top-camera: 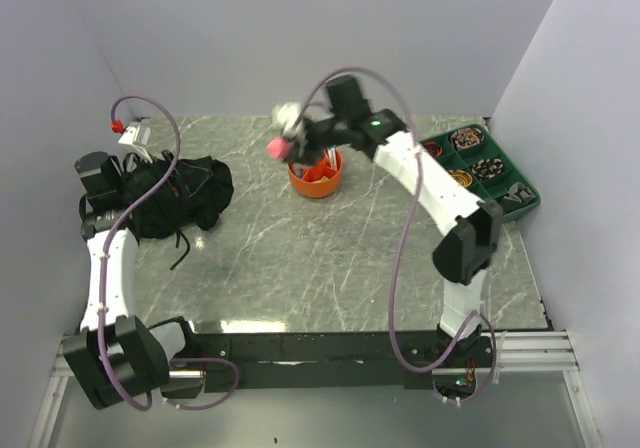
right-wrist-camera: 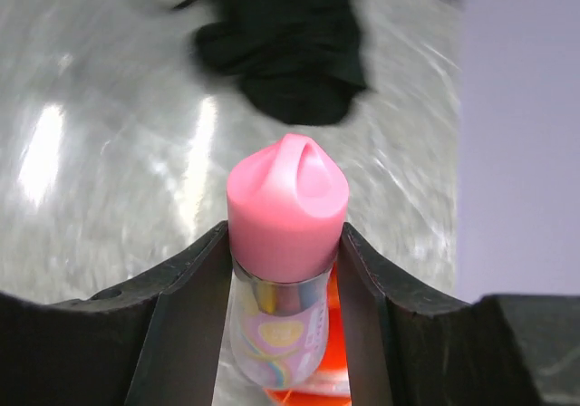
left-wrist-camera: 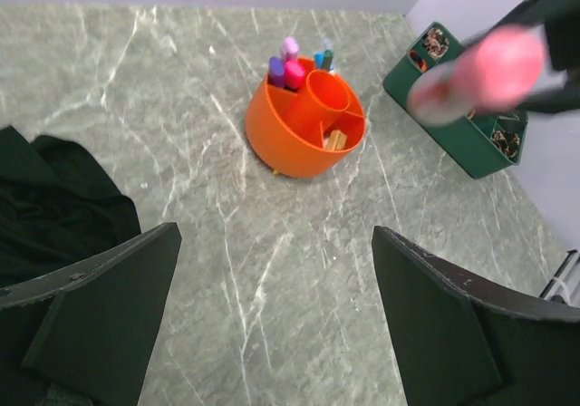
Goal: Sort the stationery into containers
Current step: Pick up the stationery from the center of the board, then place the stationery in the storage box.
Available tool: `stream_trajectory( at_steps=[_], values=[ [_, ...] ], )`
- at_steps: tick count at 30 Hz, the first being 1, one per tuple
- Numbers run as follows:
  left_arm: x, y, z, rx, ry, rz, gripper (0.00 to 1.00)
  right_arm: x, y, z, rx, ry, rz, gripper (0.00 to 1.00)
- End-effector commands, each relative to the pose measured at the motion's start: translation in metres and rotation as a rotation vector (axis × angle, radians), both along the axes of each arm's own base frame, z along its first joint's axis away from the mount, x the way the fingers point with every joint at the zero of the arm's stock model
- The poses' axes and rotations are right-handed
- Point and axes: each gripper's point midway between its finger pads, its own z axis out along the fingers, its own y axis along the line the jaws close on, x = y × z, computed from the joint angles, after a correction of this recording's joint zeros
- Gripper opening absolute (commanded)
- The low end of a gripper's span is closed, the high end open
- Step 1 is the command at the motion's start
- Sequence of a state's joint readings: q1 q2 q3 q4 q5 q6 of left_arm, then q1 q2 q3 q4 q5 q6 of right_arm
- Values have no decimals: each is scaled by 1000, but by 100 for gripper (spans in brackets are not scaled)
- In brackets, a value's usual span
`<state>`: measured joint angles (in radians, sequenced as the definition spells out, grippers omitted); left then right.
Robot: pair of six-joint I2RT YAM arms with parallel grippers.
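The round orange holder (top-camera: 317,178) stands at the back middle of the table; in the left wrist view (left-wrist-camera: 304,120) it holds pink, purple and blue markers in a ring compartment. My right gripper (top-camera: 290,140) is shut on a pink-capped marker (right-wrist-camera: 286,243) with a pale patterned body and holds it in the air just left of and above the holder; the marker also shows blurred in the left wrist view (left-wrist-camera: 485,72). My left gripper (left-wrist-camera: 272,311) is open and empty over bare table, beside the black cloth.
A black cloth bundle (top-camera: 175,193) lies at the left, under my left arm. A dark green multi-compartment tray (top-camera: 480,163) stands at the back right. Grey walls close the table at the back and sides.
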<state>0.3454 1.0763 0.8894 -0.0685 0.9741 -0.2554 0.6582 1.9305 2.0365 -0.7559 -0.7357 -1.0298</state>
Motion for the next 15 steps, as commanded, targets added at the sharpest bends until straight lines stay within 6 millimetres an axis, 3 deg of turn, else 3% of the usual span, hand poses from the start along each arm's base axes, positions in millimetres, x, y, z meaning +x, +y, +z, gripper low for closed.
stream_trajectory(
  at_steps=[1,2,3,5,6,7,15],
  values=[
    [20,5,3,8,-3,-24,94,20,-14,67,409,316,-200,0],
    [24,6,0,13,7,-26,94,29,-16,59,451,266,-225,0],
    [28,4,3,22,12,-35,94,30,-20,71,491,206,-232,0],
    [40,6,-9,50,36,-51,93,38,-24,61,546,148,-256,0],
    [45,2,-4,68,18,-78,92,42,-29,63,574,130,-283,0],
    [50,3,-15,84,45,-97,91,46,-33,62,594,115,-294,0],
    [77,-9,-42,162,101,-199,93,75,-44,49,710,-22,-330,0]
  ],
)
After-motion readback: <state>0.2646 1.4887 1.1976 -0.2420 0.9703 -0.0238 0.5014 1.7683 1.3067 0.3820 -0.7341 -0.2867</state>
